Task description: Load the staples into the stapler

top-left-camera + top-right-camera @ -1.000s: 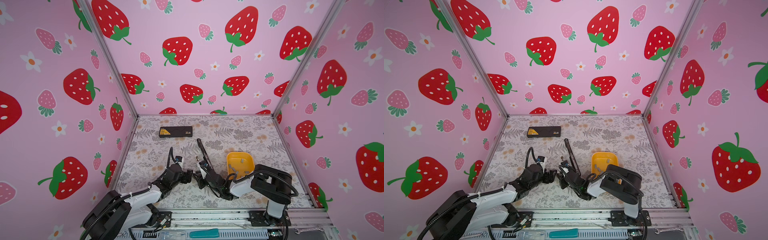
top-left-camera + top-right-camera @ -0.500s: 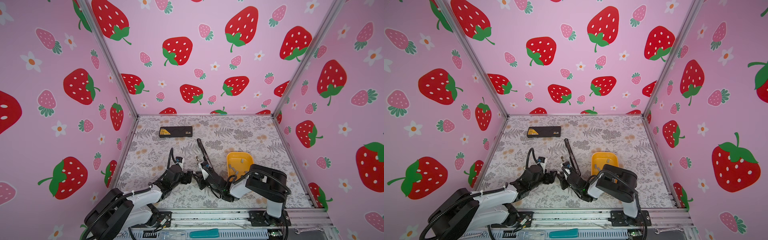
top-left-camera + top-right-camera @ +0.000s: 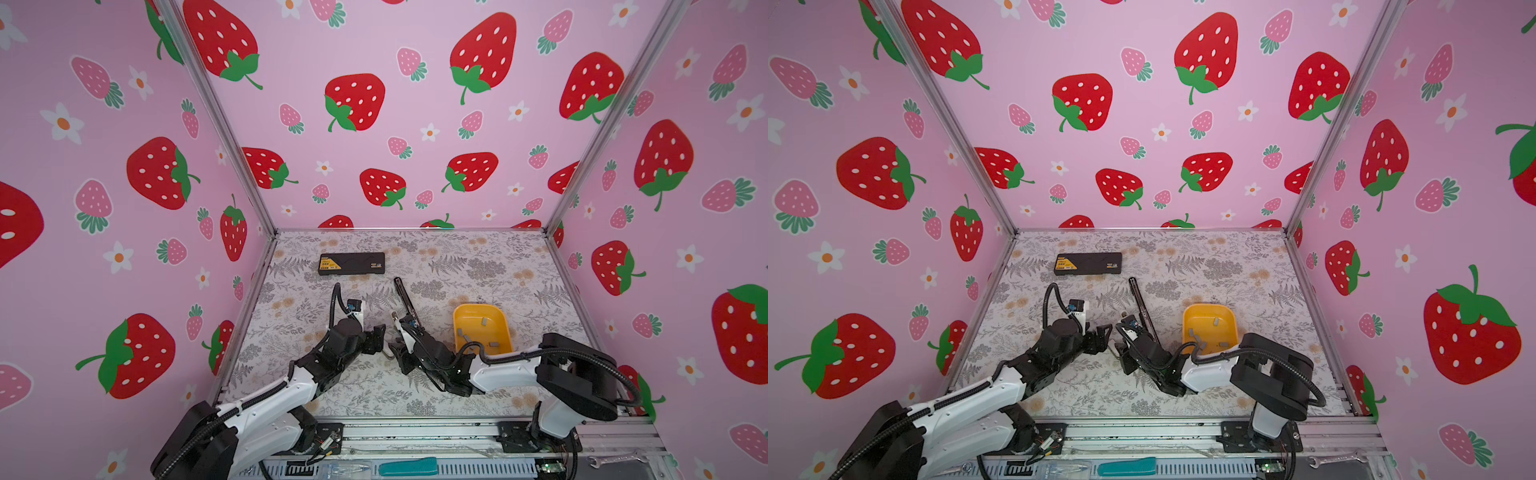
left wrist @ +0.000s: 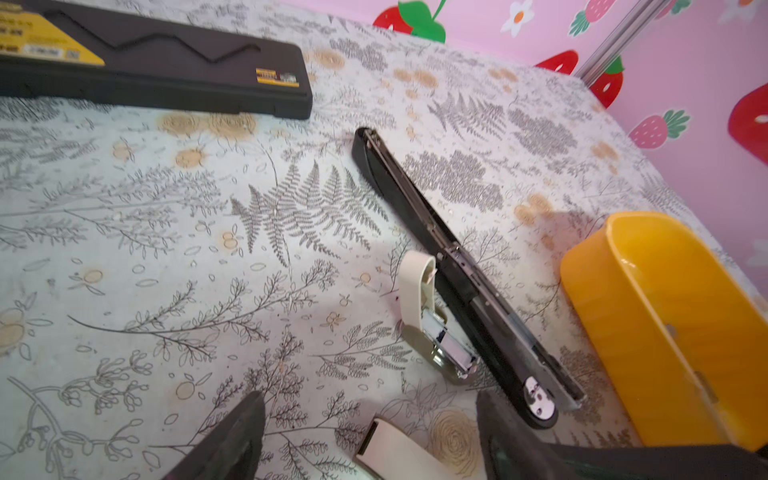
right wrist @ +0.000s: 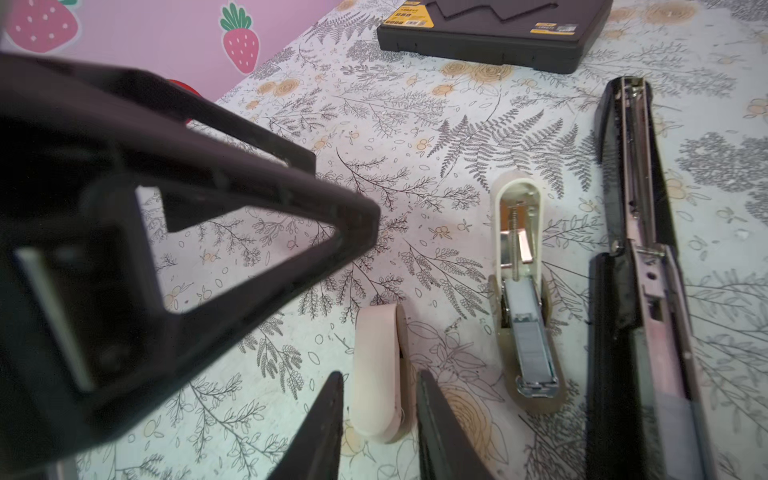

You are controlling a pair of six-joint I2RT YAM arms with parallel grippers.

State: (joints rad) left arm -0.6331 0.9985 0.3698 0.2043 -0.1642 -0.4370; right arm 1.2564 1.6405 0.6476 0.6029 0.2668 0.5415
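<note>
Several grey staples [image 3: 484, 321] lie in the yellow tray [image 3: 478, 306] at the right in both top views [image 3: 1217, 321]. A closed small white stapler [image 5: 380, 374] lies on the mat. My right gripper [image 5: 380, 399] is above it, partly open and empty. My left gripper [image 4: 370, 424] faces it, open wide, and the stapler lies below its fingers. Beside it a second small white stapler [image 5: 519, 291] lies hinged open with a grey strip of staples [image 5: 532, 340] in its channel. In a top view the grippers [image 3: 380, 338] [image 3: 397, 353] nearly meet.
A long black stapler [image 3: 405, 299] lies opened out next to the white ones, between them and the tray. A black case [image 3: 351, 263] with a yellow label sits at the back of the floral mat. Pink walls close three sides.
The right arm's rear joints have shifted slightly. Both grippers have risen, close together at the middle front of the mat.
</note>
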